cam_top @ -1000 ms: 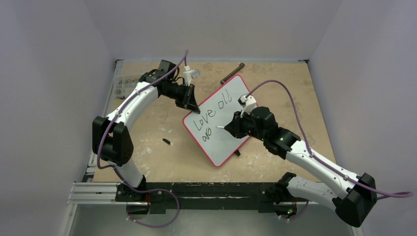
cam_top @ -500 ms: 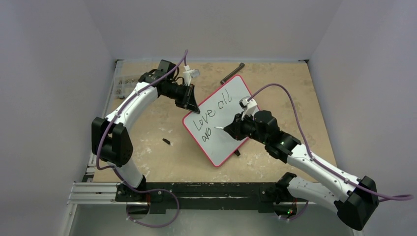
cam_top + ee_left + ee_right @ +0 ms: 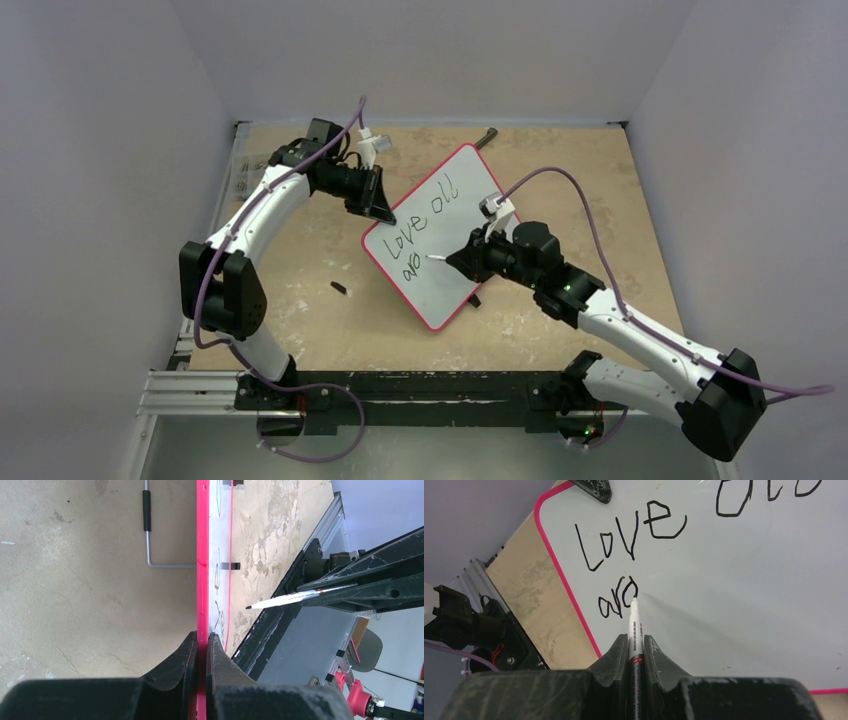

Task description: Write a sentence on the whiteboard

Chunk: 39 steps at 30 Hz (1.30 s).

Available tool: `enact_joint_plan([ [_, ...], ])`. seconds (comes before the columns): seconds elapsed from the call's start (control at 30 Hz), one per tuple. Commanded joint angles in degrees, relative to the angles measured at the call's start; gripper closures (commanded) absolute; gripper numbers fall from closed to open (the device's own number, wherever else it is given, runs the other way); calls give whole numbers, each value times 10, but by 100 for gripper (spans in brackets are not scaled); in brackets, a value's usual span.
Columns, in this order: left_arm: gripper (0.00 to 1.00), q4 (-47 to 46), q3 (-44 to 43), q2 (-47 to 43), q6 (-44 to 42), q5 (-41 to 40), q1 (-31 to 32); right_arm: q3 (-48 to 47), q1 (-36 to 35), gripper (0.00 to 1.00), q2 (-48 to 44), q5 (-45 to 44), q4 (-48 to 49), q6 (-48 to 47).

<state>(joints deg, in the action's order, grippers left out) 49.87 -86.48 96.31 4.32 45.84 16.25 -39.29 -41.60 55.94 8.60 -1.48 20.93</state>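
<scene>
Right pincer (image 3: 635, 641) is clamped tight on a marker (image 3: 633, 622), with the tip right at the "o" of "aro". Can't tell if it's actually touching. Left pincer (image 3: 201, 639) is squeezed shut on the board's (image 3: 470, 195) pink rim, far-left edge. Board sits mid-table (image 3: 300, 250), turned diagonally between the two arms. Words (image 3: 624, 540) on it read "Love all" with "aro" on the line below, black and slanted. Bent metal stand (image 3: 487, 133) lies by the board's far corner.

Partial sentence (image 3: 418, 228) on pink-rimmed whiteboard (image 3: 436, 296)
</scene>
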Motion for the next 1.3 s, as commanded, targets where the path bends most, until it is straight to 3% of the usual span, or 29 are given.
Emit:
enact_joint_plan([
  [0.0, 100, -27, -11, -23, -20, -19, -6, -28, 0, 100, 23, 20, 56, -12],
  [0.57, 100, -28, -10, -24, -19, -17, -6, -43, 0, 100, 84, -3, 78, -11],
  [1.27, 100, -29, -8, -27, -17, -15, -5, 32, 0, 100, 41, -30, 34, -2],
])
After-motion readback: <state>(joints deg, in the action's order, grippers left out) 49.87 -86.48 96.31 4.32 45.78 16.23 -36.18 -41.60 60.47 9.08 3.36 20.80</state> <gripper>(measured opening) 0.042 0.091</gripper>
